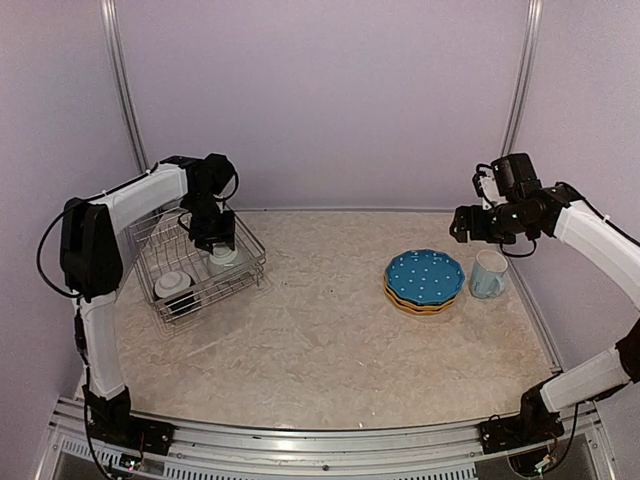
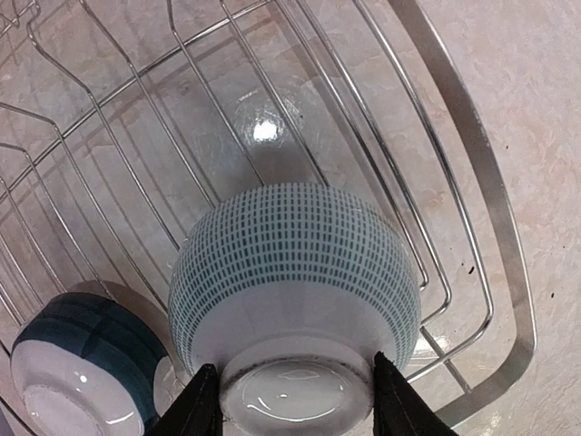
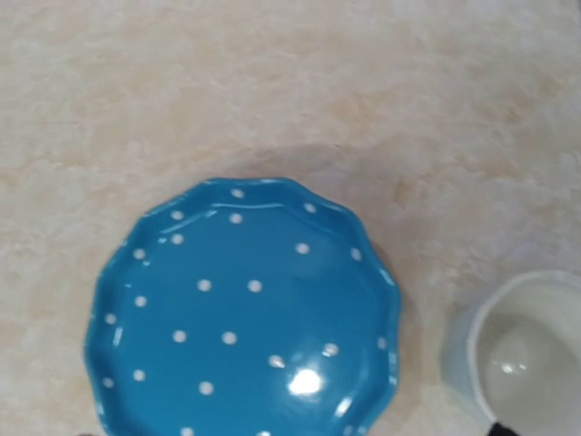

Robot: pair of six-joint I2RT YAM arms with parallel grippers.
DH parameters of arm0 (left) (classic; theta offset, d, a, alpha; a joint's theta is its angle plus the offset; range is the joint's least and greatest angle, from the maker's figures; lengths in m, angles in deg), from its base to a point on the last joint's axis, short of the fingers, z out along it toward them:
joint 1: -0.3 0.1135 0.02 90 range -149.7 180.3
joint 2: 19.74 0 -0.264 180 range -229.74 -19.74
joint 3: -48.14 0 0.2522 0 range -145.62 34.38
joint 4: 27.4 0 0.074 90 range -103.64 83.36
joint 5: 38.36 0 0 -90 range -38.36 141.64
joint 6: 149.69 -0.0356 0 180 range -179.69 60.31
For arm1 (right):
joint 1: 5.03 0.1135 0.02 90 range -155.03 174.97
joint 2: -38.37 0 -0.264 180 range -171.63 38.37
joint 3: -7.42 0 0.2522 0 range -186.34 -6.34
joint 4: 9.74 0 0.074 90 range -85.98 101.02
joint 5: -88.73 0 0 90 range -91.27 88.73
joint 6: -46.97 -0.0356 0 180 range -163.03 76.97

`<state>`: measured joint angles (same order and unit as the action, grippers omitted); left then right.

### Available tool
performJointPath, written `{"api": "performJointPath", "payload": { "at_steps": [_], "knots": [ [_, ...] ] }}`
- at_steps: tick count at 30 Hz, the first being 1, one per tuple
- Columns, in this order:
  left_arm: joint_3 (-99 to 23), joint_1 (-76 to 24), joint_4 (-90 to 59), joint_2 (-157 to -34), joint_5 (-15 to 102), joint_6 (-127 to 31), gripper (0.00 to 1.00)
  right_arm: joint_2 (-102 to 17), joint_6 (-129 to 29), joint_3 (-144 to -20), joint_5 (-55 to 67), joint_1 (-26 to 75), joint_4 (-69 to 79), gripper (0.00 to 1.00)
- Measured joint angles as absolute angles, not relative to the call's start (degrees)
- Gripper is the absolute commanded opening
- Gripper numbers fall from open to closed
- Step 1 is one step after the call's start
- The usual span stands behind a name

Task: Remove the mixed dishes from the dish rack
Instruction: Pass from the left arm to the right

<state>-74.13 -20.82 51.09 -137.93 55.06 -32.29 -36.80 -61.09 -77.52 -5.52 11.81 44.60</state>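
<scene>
Lilac walls close in a mottled beige table (image 1: 320, 340) with a stone-like grain. At the left gripper (image 2: 295, 404), two black fingers (image 2: 201, 404) are partly closed on the round foot ring of an upturned bowl (image 2: 290, 263), one pressed to each side. The bowl is glazed white ceramic, domed, and covered in rows of small teal dashes. It sits inside the rack (image 1: 150, 240), toward its right half, on thin shiny wires that curve up to a thicker rounded rim. Beside it in the rack, to the left in the wrist view, a second bowl (image 2: 82, 363) also lies bottom up. It is white with a dark teal checked band. The rack itself stands on the table's far left.

The right gripper (image 1: 462, 224) hangs in the air above the table's right side. Only a dark sliver of it shows in its own camera, but its fingers are wide apart. Below it lies a glossy blue plate (image 3: 245, 318) with a scalloped edge and white dots. It tops two orange plates (image 1: 420, 303). Just right of the stack, a pale blue mug (image 1: 489, 274) stands upright, its inside white.
</scene>
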Motion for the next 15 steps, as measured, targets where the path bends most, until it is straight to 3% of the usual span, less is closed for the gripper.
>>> {"api": "performJointPath", "payload": {
  "at_steps": [15],
  "knots": [
    [-67.34,-19.60,46.96,-125.08,52.27,-32.31,0.33,-49.04,-66.58,-84.88,-4.71,23.04,37.85,0.91]
  ]
}}
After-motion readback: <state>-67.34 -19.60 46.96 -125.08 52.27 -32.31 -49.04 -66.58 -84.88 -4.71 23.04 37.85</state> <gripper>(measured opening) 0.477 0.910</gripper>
